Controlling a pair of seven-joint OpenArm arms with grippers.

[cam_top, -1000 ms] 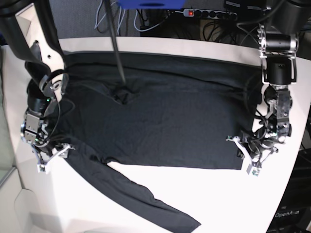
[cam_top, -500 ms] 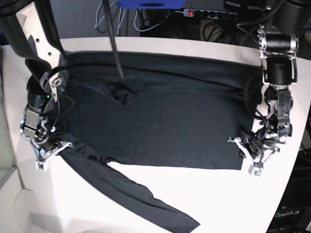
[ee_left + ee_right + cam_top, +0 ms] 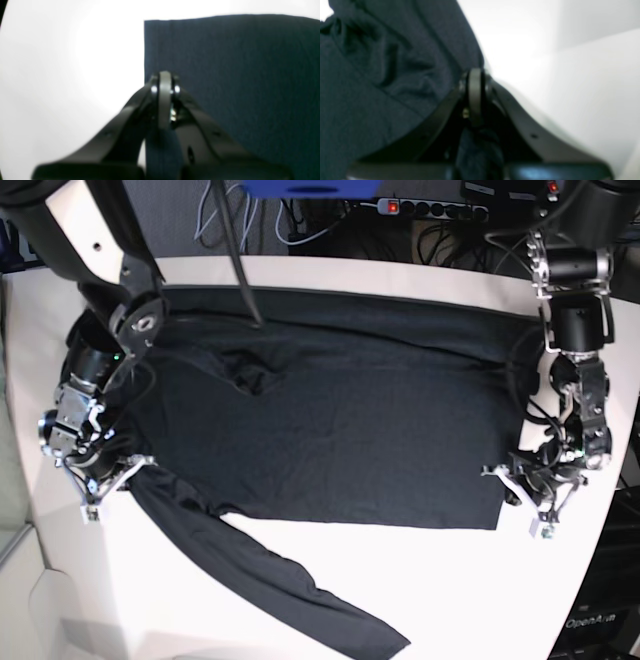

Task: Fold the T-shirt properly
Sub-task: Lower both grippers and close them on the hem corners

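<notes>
T-shirt (image 3: 340, 420) on white table (image 3: 450, 590)

shirt (image 3: 340, 430): you're looking at plain charcoal-black, no print; it reads dark navy in your wrist views
table (image 3: 420, 580): your surface is white, bare and unpatterned
left gripper (image 3: 530, 505): black fingers, pale grey pad, silver screws
right gripper (image 3: 100, 485): black fingers, grey pad, whitish frame
power strip (image 3: 430, 208): black with a red switch

T-shirt (image 3: 330, 430) flat on table (image 3: 560, 600), between 2 claws.
</notes>
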